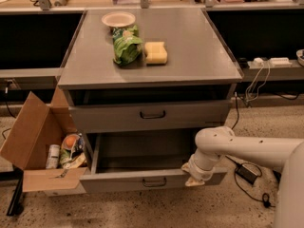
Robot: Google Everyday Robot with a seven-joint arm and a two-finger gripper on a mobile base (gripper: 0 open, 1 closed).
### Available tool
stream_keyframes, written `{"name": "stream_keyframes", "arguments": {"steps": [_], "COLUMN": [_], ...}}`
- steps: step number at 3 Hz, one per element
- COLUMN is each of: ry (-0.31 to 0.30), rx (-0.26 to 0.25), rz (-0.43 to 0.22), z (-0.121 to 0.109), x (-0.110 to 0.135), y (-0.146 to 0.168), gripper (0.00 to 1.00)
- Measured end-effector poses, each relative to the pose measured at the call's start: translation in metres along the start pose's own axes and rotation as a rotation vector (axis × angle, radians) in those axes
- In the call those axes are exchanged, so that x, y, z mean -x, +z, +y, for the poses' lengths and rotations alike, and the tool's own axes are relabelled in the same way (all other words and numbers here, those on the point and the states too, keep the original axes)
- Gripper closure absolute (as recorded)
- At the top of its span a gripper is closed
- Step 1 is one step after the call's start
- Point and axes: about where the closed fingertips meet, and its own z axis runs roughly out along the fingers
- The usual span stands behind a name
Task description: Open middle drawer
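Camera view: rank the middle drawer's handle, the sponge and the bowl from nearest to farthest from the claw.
1. Handle: just left of the claw, on the front of the open middle drawer.
2. Sponge: up on the cabinet top, mid-depth.
3. Bowl: farther back and left on that top.

Grey cabinet (199, 56), green bag (126, 46), yellow sponge (156, 52), brown box (28, 132), cream tool (194, 179) at cabinet's lower front
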Motion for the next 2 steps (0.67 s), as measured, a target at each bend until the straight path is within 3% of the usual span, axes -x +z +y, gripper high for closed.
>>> {"name": "stream_keyframes", "arguments": {"steps": [1,2], "ry": [0.000,0.000], "rx": [0.000,0.000], "rz": [0.000,0.000], "z": [-0.0029,-0.0038], "x": [0.0003,0.0010], "y": [-0.0028,-0.0063], "gripper": [1.00,1.00]}}
